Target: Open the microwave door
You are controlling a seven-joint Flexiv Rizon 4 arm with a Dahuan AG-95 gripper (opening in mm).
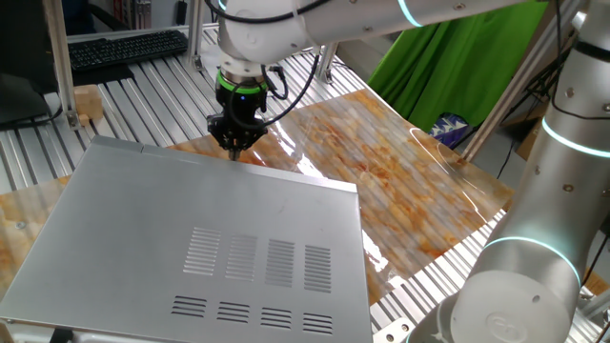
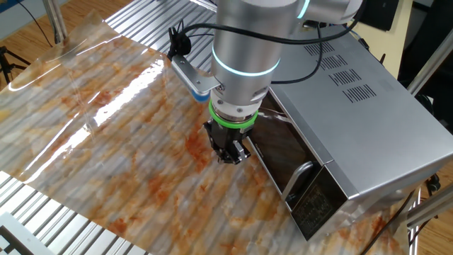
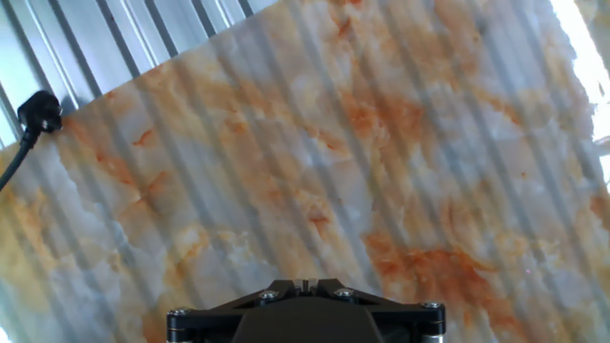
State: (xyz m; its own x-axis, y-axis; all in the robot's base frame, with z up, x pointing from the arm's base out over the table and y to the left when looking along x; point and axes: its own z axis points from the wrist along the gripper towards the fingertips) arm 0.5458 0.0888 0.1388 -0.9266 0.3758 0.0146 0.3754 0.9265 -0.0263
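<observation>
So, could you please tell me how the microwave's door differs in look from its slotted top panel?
The door is dark and glossy, facing sideways toward the tool; the top panel is matte silver-grey and faces up. The door carries a curved metal handle; the top panel carries rows of vent slits instead. Both are flat faces of the same microwave.

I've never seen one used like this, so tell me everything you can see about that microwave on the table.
The microwave is a large silver-grey sheet-metal box with rows of vent slits in its top panel. It sits upright on the marble-patterned sheet. Its dark door looks shut and carries a curved metal handle, with a dark control panel beside it. The gripper hangs just in front of the door; I cannot tell if it touches.
</observation>
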